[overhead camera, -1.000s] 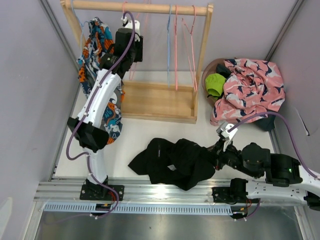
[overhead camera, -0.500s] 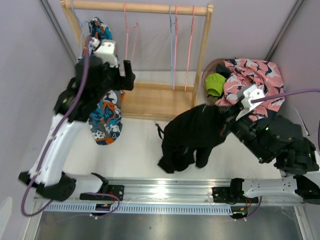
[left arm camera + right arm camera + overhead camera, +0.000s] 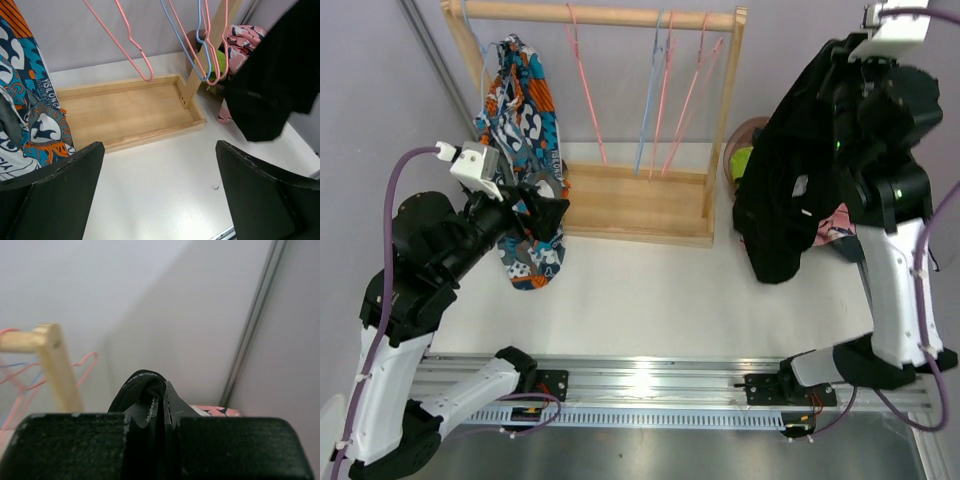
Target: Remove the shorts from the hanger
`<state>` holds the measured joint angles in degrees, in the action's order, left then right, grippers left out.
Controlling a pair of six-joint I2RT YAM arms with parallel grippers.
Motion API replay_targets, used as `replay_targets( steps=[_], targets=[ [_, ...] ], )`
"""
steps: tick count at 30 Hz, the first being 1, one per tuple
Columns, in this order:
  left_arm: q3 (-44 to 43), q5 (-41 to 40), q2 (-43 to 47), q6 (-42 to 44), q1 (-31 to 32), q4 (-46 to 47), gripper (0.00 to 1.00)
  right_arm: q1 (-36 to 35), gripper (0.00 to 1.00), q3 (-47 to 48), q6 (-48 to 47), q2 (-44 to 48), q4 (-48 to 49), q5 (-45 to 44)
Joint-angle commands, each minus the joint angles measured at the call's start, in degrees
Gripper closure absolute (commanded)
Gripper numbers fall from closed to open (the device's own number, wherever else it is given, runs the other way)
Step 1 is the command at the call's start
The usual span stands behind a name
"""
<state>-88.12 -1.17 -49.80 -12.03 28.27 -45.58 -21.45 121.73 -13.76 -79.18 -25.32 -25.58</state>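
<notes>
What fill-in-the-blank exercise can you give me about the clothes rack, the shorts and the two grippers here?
1. The plain black fabric shorts hang from the right gripper, whose jaws are ___.
2. The left gripper stands ___ and holds nothing.
3. The blue-orange-white printed shorts hang at the ___ end of the wooden rack.
Missing words: shut; open; left.
</notes>
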Motion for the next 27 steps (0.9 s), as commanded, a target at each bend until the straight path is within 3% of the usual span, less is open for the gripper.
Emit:
replay_targets(
  steps=[1,7,12,15,16,17,18,19,21,27],
  targets=[
    [1.28,2.23,1.81,0.78,0.20,1.20,0.01,9.81,1.00,7.80,4.79,-5.97,2.90,10.99],
    [1.20,-1.11,4.45,1.83,0.12,0.32,0.01,20.92,1.00,19.51,9.10,-17.05,5.98,14.50],
    [1.19,-8.74,5.24,2.54,0.12,0.14,0.01,28.21,1.00,11.62,12.34,-21.45,9.15,14.95],
    [0.14,-12.27,4.45,3.06,0.12,-0.03,0.01,29.62,0.98,0.82,14.89,-23.74,9.24,11.09],
    [-0.38,-15.76,4.01,3.42,0.20,-0.47,0.01,29.97,0.57,-1.82,17.60,-24.18,7.76,9.86],
    [-1.87,-17.97,2.27,4.03,0.12,-0.91,0.01,30.50,0.27,-5.94,19.71,-25.05,6.44,8.37],
    [-3.97,-20.08,1.12,4.56,0.12,-1.35,0.01,31.46,0.07,-7.46,22.17,-25.50,4.51,8.44],
    [-6.34,-23.58,-0.20,5.08,0.12,-1.70,0.01,31.82,0.01,-8.61,26.72,-26.02,0.14,8.71],
    [-10.99,-27.20,-4.94,6.32,0.12,-3.63,0.01,31.91,0.01,-13.69,30.53,-25.16,-3.32,8.71],
    [-25.85,-36.88,-15.65,10.88,-0.49,-2.24,0.01,28.41,0.01,-45.55,34.15,-1.28,9.13,15.29]
  ],
)
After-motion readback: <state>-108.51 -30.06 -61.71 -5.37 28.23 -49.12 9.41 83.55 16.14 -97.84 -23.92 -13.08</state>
